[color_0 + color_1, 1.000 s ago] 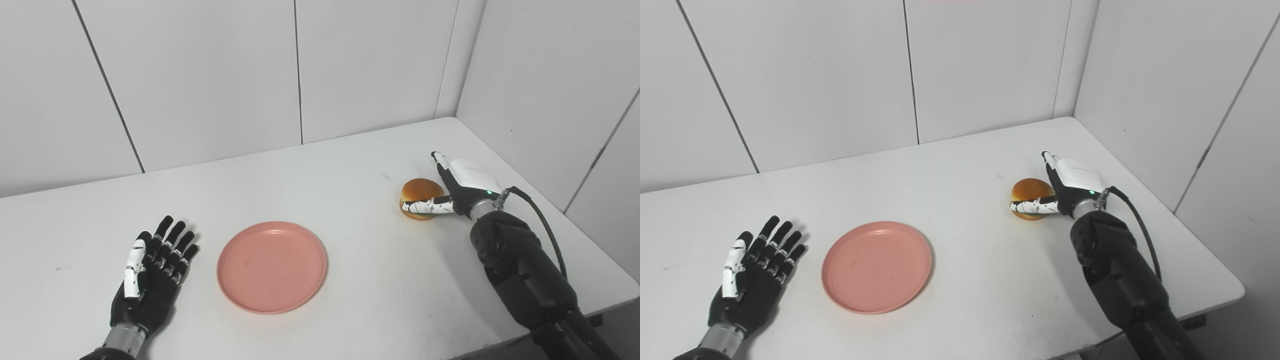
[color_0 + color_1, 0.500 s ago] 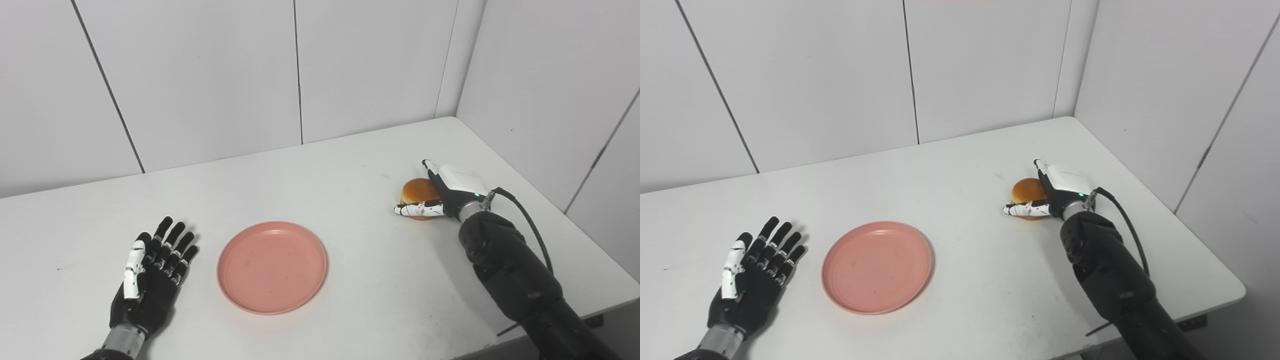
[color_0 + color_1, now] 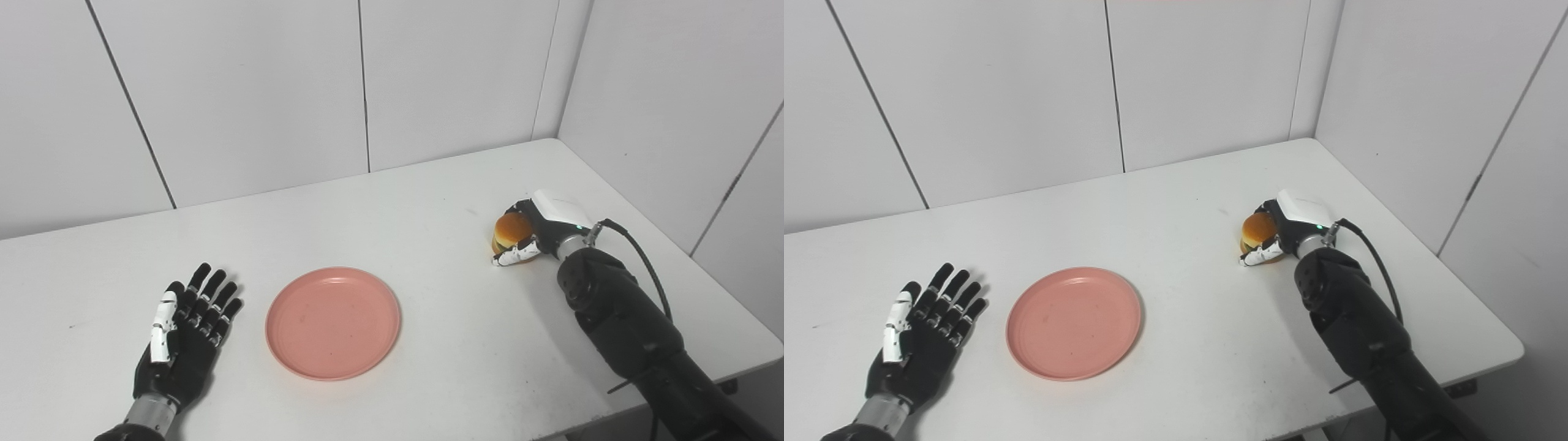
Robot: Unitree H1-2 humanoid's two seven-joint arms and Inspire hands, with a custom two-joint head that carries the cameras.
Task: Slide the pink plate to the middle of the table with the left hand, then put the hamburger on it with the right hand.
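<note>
Right hand (image 3: pixel 531 236) is gripping the hamburger (image 3: pixel 512 228).
The pink plate (image 3: pixel 333 323) is lying well left of the hamburger; the left hand (image 3: pixel 184 334), spread flat, is resting beside the plate.

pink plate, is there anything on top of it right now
Nothing shows on the pink plate; its whole inner face is bare. The hamburger is off to its right, in the right hand. What lies under the plate is covered.

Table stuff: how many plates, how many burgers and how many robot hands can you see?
Pink plate: 1
Hamburger: 1
Robot hands: 2, the left hand lying open, the right hand closed around the hamburger
Total: 4
</note>
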